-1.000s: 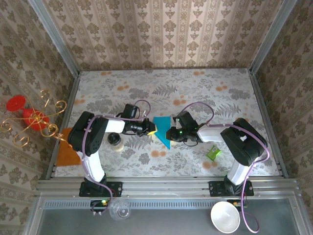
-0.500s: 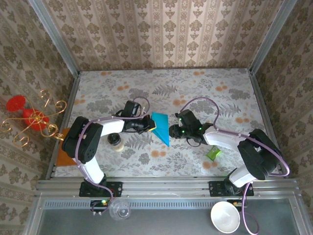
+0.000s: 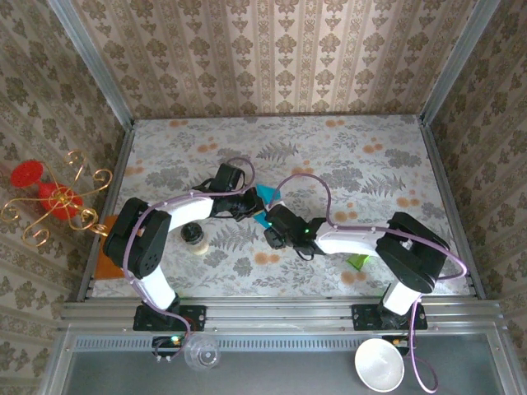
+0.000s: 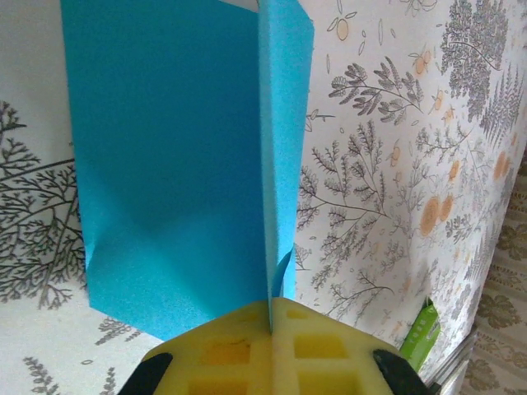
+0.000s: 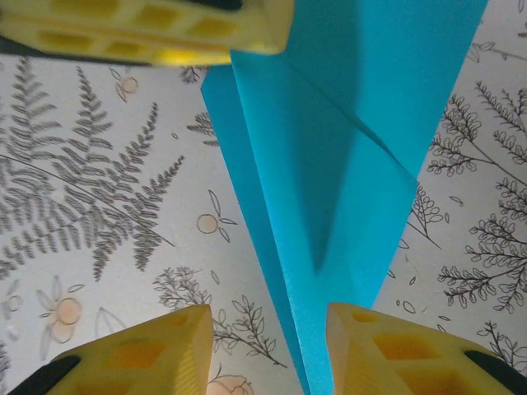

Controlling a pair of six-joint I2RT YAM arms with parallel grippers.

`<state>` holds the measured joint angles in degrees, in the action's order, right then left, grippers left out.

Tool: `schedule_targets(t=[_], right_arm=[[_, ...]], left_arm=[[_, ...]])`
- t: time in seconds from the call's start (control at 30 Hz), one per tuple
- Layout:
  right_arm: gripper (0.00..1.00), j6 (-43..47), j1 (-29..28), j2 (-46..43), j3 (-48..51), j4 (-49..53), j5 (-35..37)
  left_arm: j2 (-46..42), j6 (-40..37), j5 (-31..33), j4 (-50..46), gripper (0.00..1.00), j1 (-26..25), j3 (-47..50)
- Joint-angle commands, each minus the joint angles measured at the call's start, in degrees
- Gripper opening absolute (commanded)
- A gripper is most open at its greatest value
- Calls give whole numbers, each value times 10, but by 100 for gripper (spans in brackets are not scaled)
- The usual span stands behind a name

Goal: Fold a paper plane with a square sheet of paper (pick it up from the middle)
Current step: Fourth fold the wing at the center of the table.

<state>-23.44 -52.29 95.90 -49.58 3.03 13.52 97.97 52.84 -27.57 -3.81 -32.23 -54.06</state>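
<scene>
Left claw (image 4: 272, 311) grips the paper plane (image 4: 173, 164), nose toward right claw (image 5: 268, 325)

Left arm (image 3: 156, 280), right arm (image 3: 350, 239): black joints, white link shells, looping purple cables (image 3: 325, 193). Green light (image 3: 306, 232) near right wrist. Fingers (image 5: 165, 346) yellow, square moulded recesses.

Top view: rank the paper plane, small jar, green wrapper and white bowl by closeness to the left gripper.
From the left gripper:
1. paper plane, in its grip
2. small jar, near-left of it
3. green wrapper, table's right side
4. white bowl, off the table, bottom right
</scene>
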Motion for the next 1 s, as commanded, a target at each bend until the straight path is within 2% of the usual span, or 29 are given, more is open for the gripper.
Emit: schedule_targets(t=[0.0,0.97], right_arm=[[42,15,-4,16,-14,-17,46],[34,34,-3,76,-32,-45,104]], left_arm=[[-2,20,7,-16,5,-3,-12],[0,38,-9,-14,5,-3,-3]])
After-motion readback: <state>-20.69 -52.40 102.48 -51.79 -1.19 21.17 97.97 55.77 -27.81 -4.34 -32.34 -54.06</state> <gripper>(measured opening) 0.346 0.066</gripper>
